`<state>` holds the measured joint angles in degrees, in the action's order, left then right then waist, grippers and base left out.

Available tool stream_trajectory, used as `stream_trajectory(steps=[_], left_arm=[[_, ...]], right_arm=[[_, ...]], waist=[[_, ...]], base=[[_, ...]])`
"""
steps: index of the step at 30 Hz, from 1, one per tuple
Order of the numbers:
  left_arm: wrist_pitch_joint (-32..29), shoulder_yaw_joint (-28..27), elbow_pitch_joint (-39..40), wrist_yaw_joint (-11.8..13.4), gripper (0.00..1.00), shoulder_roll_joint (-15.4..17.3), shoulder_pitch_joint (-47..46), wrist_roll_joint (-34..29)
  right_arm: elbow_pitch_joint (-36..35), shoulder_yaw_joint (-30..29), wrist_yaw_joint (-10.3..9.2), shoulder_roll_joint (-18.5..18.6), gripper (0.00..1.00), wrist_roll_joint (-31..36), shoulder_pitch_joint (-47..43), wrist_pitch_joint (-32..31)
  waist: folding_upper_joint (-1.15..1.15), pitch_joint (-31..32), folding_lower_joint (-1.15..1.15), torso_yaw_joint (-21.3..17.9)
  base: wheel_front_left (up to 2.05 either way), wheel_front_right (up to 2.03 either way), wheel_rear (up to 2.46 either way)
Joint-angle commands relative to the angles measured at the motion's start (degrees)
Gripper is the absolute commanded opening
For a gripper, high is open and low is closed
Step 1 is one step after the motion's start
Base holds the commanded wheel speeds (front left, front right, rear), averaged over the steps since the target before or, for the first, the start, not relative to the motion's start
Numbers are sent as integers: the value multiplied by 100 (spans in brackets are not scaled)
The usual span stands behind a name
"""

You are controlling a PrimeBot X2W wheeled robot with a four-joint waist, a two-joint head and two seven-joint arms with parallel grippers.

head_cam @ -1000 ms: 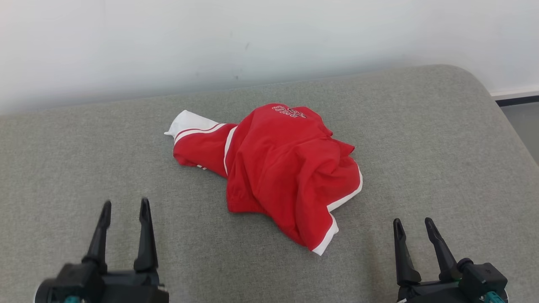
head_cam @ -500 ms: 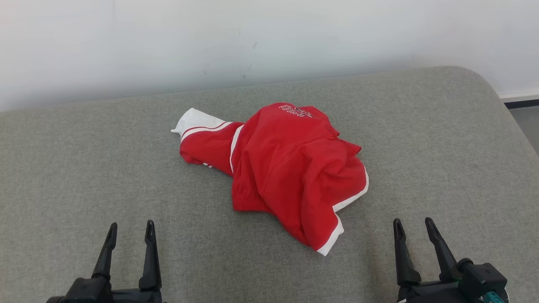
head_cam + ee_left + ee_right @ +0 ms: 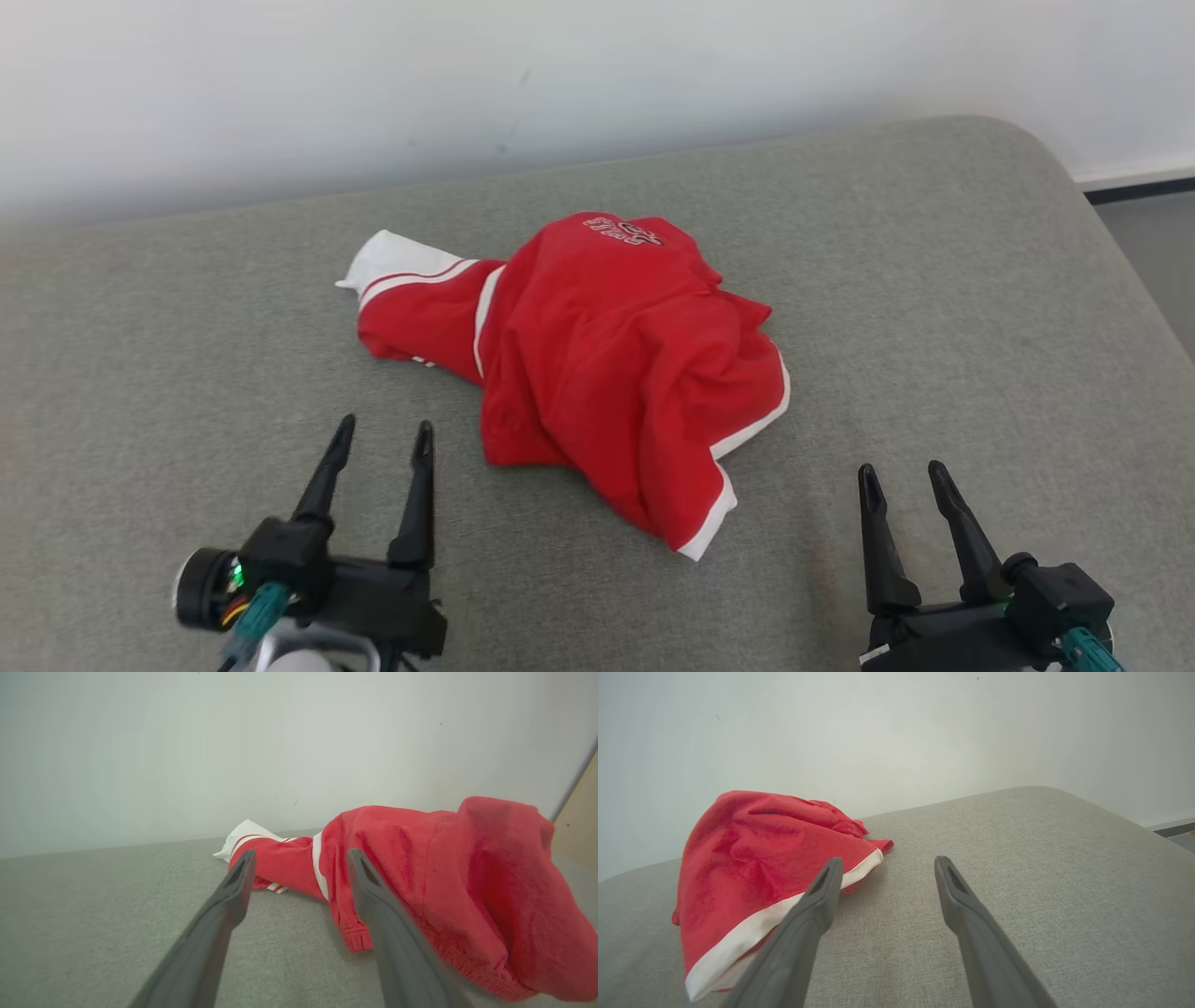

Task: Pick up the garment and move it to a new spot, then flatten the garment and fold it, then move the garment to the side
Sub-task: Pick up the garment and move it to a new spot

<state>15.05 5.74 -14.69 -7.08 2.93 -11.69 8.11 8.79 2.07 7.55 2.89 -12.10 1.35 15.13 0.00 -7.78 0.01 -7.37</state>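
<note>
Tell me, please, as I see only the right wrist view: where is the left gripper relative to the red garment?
Observer: The left gripper is open, just short of the red garment, by its near left edge, not touching.
Operator: Does anything stick out on that side?
Observer: Yes, a white-tipped end with stripes points away to the far left.
Operator: Any print?
Observer: White lettering sits on the garment's far side.

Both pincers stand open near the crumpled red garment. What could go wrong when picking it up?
The crumpled red garment with white trim lies in bunched folds; the open left pincer might pinch several layers. The open right pincer might catch only the white hem and slip.
</note>
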Motion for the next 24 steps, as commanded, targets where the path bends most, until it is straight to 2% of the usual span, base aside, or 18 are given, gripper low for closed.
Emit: stream_trajectory(steps=[1, 8, 13, 18, 24], left_arm=[[17, 102, -162, -18, 100, -6, -182, -29], [18, 624, -993, -39, 100, 121, -796, 48], [17, 688, -1450, -34, 100, 224, -987, 113], [17, 539, -1950, -36, 100, 300, -1110, 128], [18, 612, -2412, -36, 100, 276, -1266, 235]], right_arm=[[20, 35, -12, -2, 100, -72, 61, 5], [38, 88, -12, -2, 100, -251, 153, 5], [54, 108, -12, -3, 100, -316, 214, 5], [64, 110, -12, -2, 100, -350, 203, 5], [85, 117, -12, -3, 100, -327, 176, 5]], waist=[[0, -112, -1, -199], [0, -320, -1, -662], [0, -407, -1, -858], [0, -435, -1, -961], [0, -405, -1, -952]], base=[[0, 0, 0], [0, 0, 0], [0, 0, 0], [0, 0, 0], [0, 0, 0]])
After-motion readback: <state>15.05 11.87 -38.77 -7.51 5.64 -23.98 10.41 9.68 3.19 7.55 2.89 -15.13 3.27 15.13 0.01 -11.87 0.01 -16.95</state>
